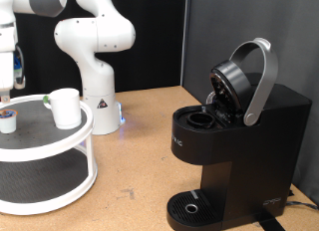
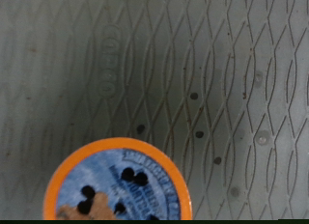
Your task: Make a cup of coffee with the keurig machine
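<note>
The claw hovers over the tiny orange-rimmed coffee pod on the round white tiered shelf at far left; can't tell how wide its fingers are. Looks like the pod-grab step, needing a straight drop. Small white cylindrical mug sits beside the pod, and the boxy black keurig machine stands lid-up on the wooden table at right.

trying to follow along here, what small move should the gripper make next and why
Probably a short descent with a slight shift to centre over the coffee pod. The wrist view looks straight down at its orange-rimmed lid, cut off at the picture's edge. In the exterior view the gripper hangs just above the pod on the white shelf, and the keurig machine already stands open.
</note>
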Action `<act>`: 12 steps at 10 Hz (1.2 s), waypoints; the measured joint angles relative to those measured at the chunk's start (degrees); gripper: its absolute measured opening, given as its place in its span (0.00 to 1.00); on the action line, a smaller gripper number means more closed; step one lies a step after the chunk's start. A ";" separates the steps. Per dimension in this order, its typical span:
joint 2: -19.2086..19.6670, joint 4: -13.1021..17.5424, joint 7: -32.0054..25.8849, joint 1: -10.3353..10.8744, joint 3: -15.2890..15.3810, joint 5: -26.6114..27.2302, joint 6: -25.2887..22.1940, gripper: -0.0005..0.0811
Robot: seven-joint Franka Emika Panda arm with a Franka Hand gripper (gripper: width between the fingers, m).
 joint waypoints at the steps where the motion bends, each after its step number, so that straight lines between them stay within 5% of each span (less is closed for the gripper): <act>1: 0.84 -0.65 -0.02 -0.03 -0.53 -0.32 1.62 0.99; 12: 5.80 -5.46 0.71 -1.29 -3.56 -3.56 12.31 0.99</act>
